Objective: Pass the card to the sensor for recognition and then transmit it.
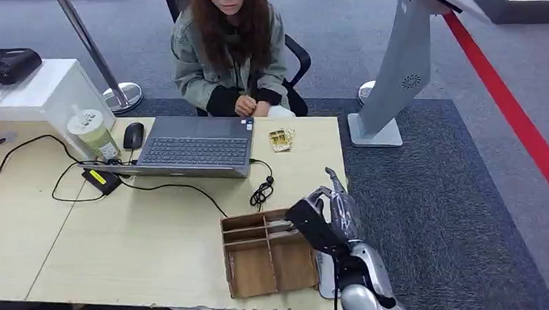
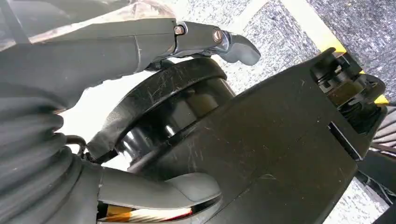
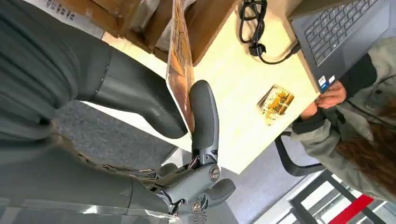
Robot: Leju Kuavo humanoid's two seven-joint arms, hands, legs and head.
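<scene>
The robot's right hand (image 3: 187, 116) is pinching a thin orange patterned card (image 3: 180, 70) edge-on between its thick grey thumb and a darker finger, poised just above the right end of the open-topped brown cardboard divider tray (image 1: 251, 259) that is sitting at the near edge of the pale wooden counter (image 1: 123, 236). In the head view that hand (image 1: 329, 218) is reaching in from below at the counter's right corner. The left hand (image 2: 140, 116) is hanging beside dark parts of the robot's body, its fingers apart and nothing plainly between them. Beyond the tray, a coiled black cable (image 1: 261, 192) is lying near a grey open laptop (image 1: 189, 147), with a small stack of gold patterned cards just beside it, and a person in a grey-green jacket (image 1: 230, 60) is sitting across the counter. Which object is the sensor cannot be told. Doing this step well likely means keeping the pinch firm, lifting the card clear of the tray dividers, and presenting it flat rather than edge-on.
</scene>
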